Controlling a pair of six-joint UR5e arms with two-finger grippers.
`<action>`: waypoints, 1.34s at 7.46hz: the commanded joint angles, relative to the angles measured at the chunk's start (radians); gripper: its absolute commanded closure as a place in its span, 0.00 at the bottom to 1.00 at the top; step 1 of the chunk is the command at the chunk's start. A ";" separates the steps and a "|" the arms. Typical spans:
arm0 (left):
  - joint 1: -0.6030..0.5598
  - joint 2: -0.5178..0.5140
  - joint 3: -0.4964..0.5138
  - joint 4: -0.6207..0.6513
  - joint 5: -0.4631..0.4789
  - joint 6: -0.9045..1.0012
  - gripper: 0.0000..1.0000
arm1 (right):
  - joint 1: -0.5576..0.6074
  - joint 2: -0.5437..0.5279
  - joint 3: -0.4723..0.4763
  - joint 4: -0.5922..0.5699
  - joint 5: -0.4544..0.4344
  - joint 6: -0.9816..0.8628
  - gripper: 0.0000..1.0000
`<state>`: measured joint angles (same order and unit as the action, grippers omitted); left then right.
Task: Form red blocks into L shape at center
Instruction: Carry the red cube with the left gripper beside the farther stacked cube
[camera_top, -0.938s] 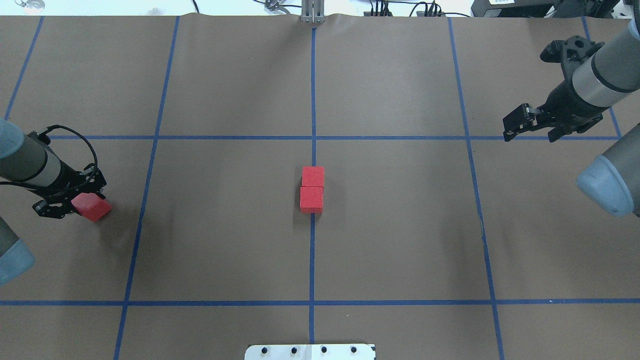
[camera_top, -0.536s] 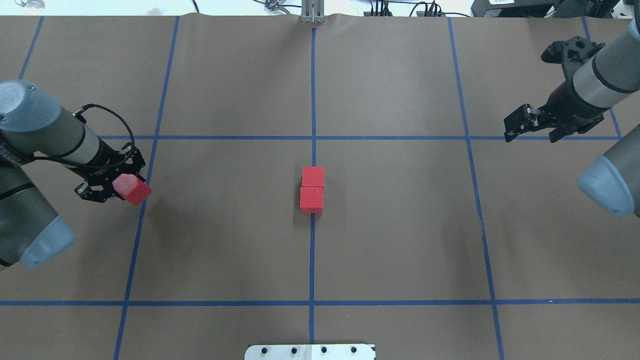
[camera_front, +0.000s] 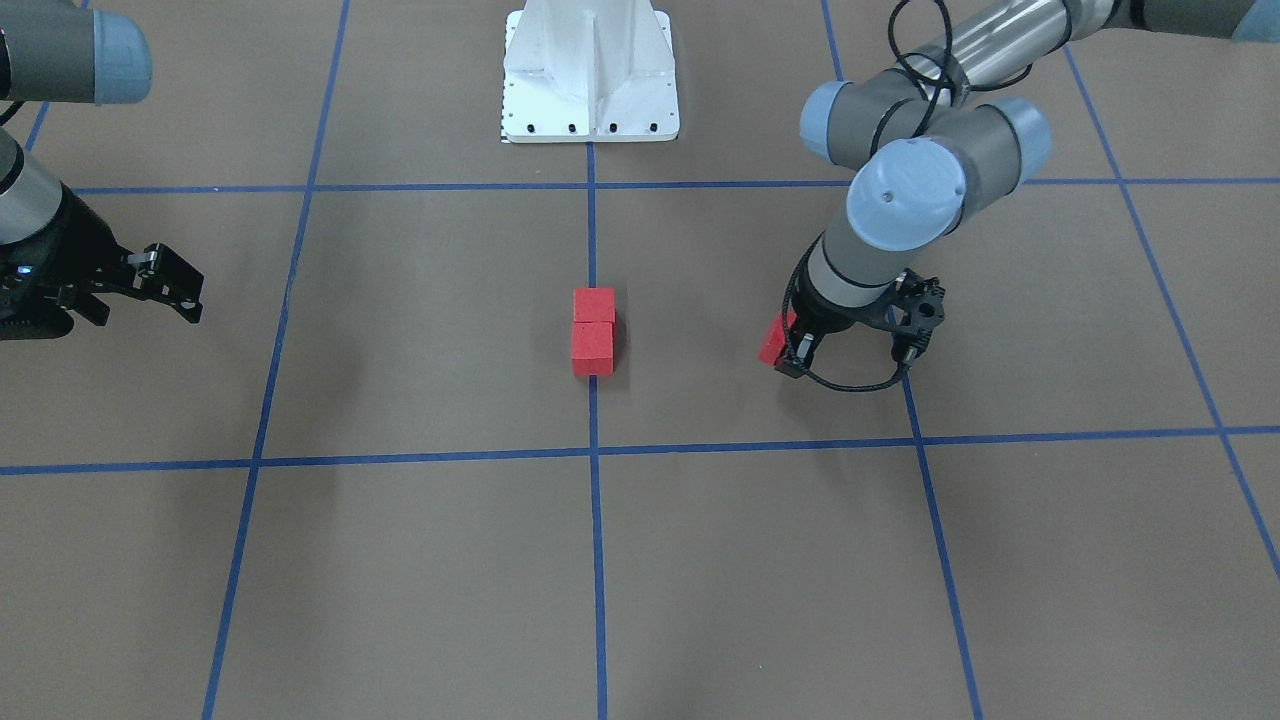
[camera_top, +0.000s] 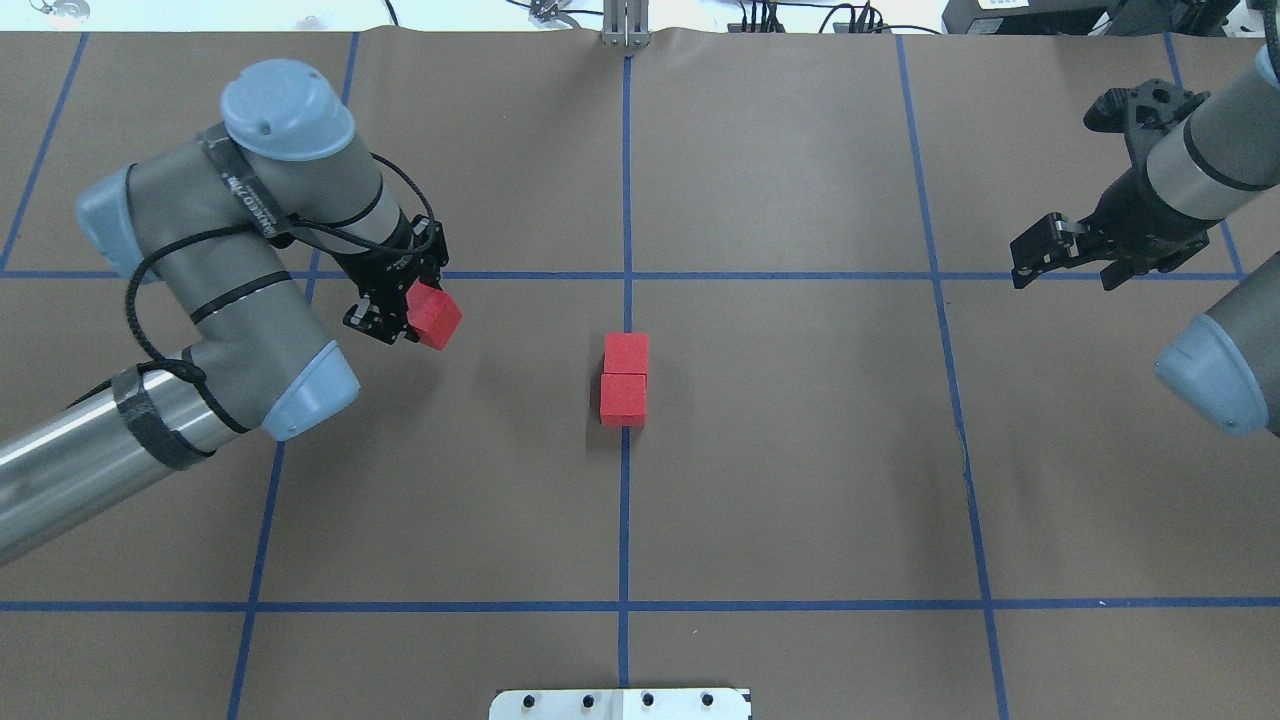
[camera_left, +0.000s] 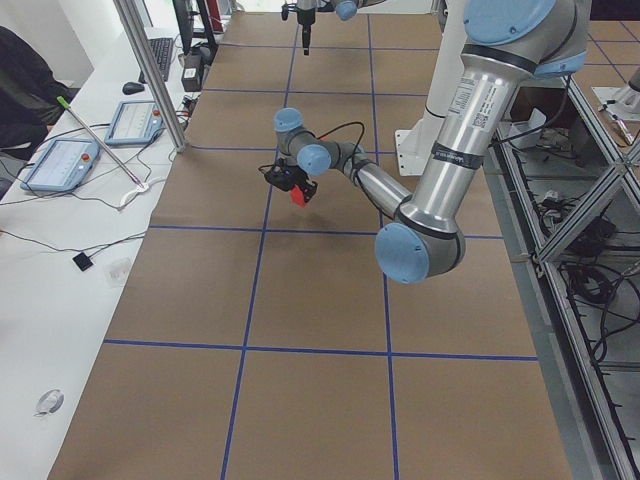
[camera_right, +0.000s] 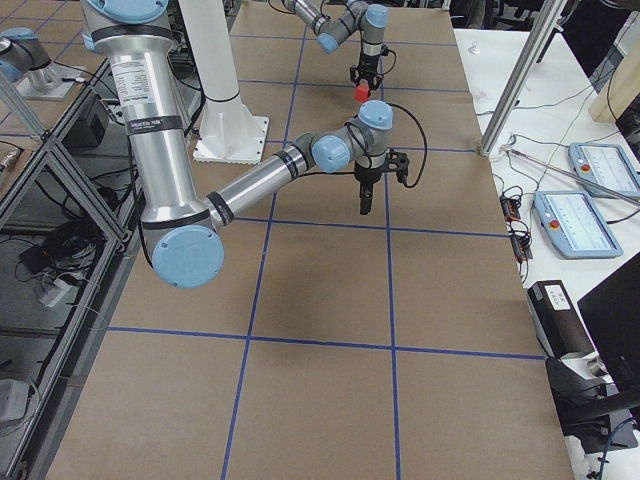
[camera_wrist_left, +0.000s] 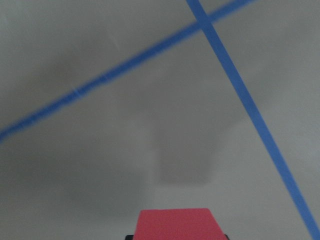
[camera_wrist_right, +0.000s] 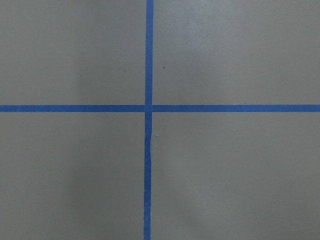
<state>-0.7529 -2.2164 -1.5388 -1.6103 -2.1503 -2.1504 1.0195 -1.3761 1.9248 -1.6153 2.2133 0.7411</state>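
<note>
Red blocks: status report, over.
Left end effector shut on third red block, raised, short of center. Right end effector open, empty, far side. Two red blocks touching on center tape line. Nothing between.

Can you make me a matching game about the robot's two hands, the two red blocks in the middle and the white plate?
Things:
1. left hand
2. right hand
3. two red blocks
4. white plate

States and places:
A. open, holding nothing
B. touching each other on the blue line
C. at the table's edge
D. shut on a red block

Pairs: 1-D, 2-A, 3-B, 4-C
</note>
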 joint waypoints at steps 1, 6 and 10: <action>0.020 -0.118 0.130 -0.005 0.000 -0.150 1.00 | -0.001 -0.001 -0.003 0.000 0.002 0.001 0.00; 0.130 -0.158 0.131 -0.005 0.087 -0.379 1.00 | -0.001 -0.001 -0.003 0.000 0.002 0.001 0.00; 0.168 -0.204 0.159 -0.003 0.130 -0.436 1.00 | -0.002 -0.001 -0.003 0.000 0.002 0.001 0.00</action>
<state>-0.5929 -2.3952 -1.3994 -1.6144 -2.0263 -2.5688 1.0173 -1.3775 1.9221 -1.6153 2.2151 0.7425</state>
